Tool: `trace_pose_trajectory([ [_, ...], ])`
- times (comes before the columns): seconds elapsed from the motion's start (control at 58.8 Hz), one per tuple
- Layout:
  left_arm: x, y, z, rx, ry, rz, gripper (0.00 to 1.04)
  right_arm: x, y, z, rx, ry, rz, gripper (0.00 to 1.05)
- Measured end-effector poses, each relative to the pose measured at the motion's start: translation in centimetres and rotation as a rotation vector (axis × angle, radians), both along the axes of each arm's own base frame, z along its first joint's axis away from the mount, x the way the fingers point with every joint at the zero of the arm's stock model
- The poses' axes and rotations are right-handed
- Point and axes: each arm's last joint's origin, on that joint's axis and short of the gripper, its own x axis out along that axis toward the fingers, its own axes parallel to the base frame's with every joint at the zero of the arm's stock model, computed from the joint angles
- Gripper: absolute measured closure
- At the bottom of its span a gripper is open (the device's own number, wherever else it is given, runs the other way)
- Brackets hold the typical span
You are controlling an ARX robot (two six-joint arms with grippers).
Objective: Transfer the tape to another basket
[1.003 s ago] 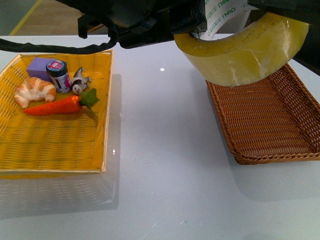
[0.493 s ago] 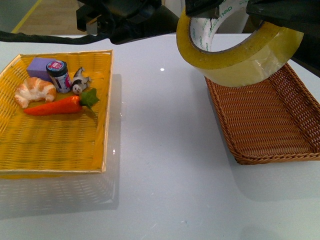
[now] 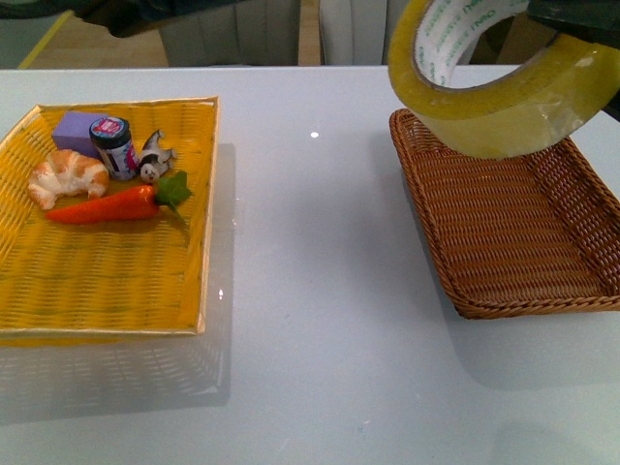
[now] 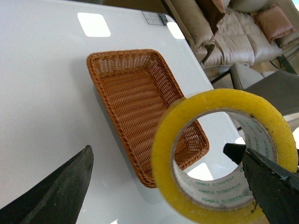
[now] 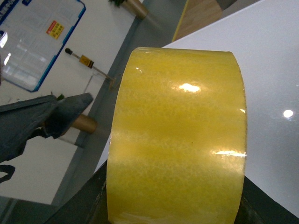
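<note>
The tape (image 3: 504, 107), a wide yellowish roll with a white core printed in green, hangs tilted in the air above the far end of the brown wicker basket (image 3: 465, 308). My right gripper (image 3: 572, 17) is shut on it at the top right edge of the front view. The right wrist view is filled by the tape (image 5: 177, 140), with the right gripper (image 5: 175, 201) clamped at its base. In the left wrist view my left gripper (image 4: 168, 151) stands wide open, apart from the tape (image 4: 163, 154), with the basket (image 4: 135, 93) lying empty beyond.
At the left lies a yellow woven tray (image 3: 107, 291) holding a croissant (image 3: 66, 176), a carrot (image 3: 111, 205), a purple box (image 3: 76, 129), a small jar (image 3: 112, 145) and a little figurine (image 3: 152, 160). White tabletop (image 3: 310, 291) lies between tray and basket.
My left arm has drawn back up and to the left, almost out of the front view. The tape has moved right and now hangs over the basket's far end.
</note>
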Motion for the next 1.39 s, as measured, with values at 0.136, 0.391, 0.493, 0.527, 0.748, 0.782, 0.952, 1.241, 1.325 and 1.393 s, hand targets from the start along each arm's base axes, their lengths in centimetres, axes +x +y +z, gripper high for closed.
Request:
trace_pose_trajectory([
  [0.136, -0.7, 1.9, 0.4, -0.019, -0.041, 0.046, 0.09, 0.2, -1.3, -0.3, 0.015, 0.016, -0.048, 0.58],
  [0.391, -5.0, 8.2, -1.0, 0.303, -0.500, 0.618, 0.50, 0.9, -3.2, -1.6, 0.034, 0.069, -0.124, 0.58],
  [0.493, -6.6, 9.6, -2.3, 0.352, -0.506, 0.598, 0.67, 1.7, -3.7, -2.3, 0.041, 0.090, -0.151, 0.58],
  [0.527, -7.0, 10.0, -2.8, 0.363, -0.502, 0.593, 0.73, 2.0, -3.8, -2.5, 0.046, 0.097, -0.155, 0.58],
  [0.748, -9.9, 12.2, -4.3, 0.378, -0.513, 0.594, 1.03, 5.9, -5.7, -5.1, 0.064, 0.187, -0.306, 0.58],
  [0.782, -10.3, 12.5, -4.6, 0.379, -0.512, 0.593, 1.03, 6.5, -5.8, -5.7, 0.067, 0.204, -0.320, 0.58],
  [0.952, -11.8, 13.4, -5.4, 0.383, -0.507, 0.594, 1.03, 9.0, -5.9, -8.0, 0.076, 0.263, -0.346, 0.58],
  [1.241, -13.7, 14.9, -6.2, 0.382, -0.509, 0.584, 1.03, 13.1, -5.5, -12.6, 0.066, 0.364, -0.416, 0.58],
  [1.325, -14.1, 15.2, -6.3, 0.386, -0.509, 0.602, 1.03, 14.0, -5.2, -13.5, 0.065, 0.378, -0.417, 0.58],
  [1.393, -14.4, 15.1, -6.7, 0.380, -0.525, 0.600, 1.03, 14.6, -5.0, -14.0, 0.072, 0.386, -0.418, 0.58],
])
